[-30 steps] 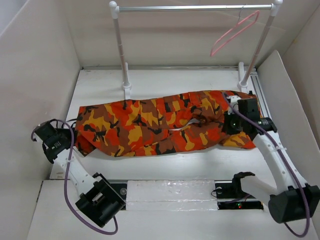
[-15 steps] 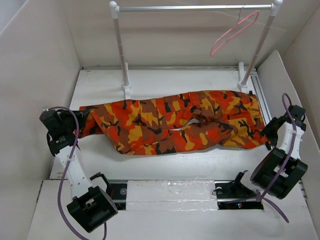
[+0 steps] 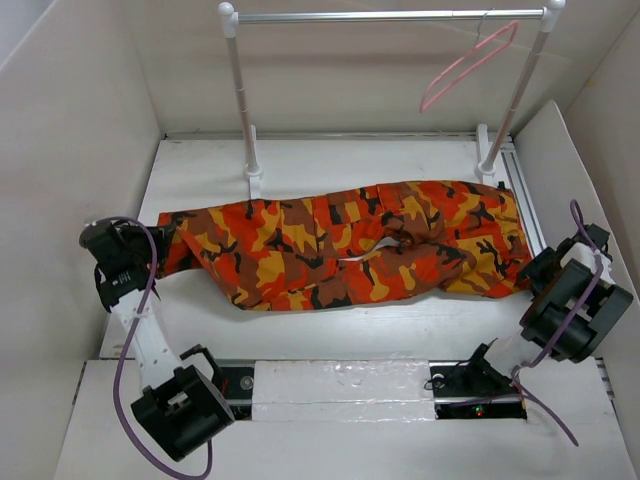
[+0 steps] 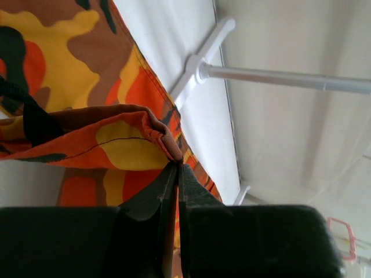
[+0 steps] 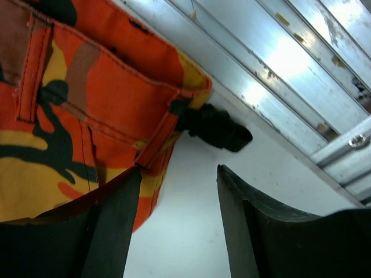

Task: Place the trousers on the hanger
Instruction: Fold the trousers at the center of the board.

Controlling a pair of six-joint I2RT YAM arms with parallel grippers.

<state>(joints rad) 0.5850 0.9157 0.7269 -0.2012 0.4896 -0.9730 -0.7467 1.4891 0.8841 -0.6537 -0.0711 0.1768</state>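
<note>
- Camouflage cloth in orange, red, yellow and brown: the trousers (image 3: pixel 340 250) lie flat and lengthwise across the tabletop (image 3: pixel 330 165), waist to the right, leg ends to the left.
- Left tool (image 4: pixel 177 168): clenched on the hem at the left leg end. A second ago it was already shut on the hem, a little lower.
- Right tool (image 5: pixel 179 185): released, jaws apart, nothing between them. It sits just beside the waistband corner and its dark drawstring end (image 5: pixel 217 130). A second ago it was over the waist; it has since pulled back to the right edge.
- Pink hanger (image 3: pixel 468 65): hooked on the metal rail (image 3: pixel 390 15) at the far right, well apart from the trousers and untouched.
- Judgement: the garment looks spread and straightened, with one end secured. The hanging itself has not begun, and the freed right arm seems the likelier one to fetch the hanger.
</note>
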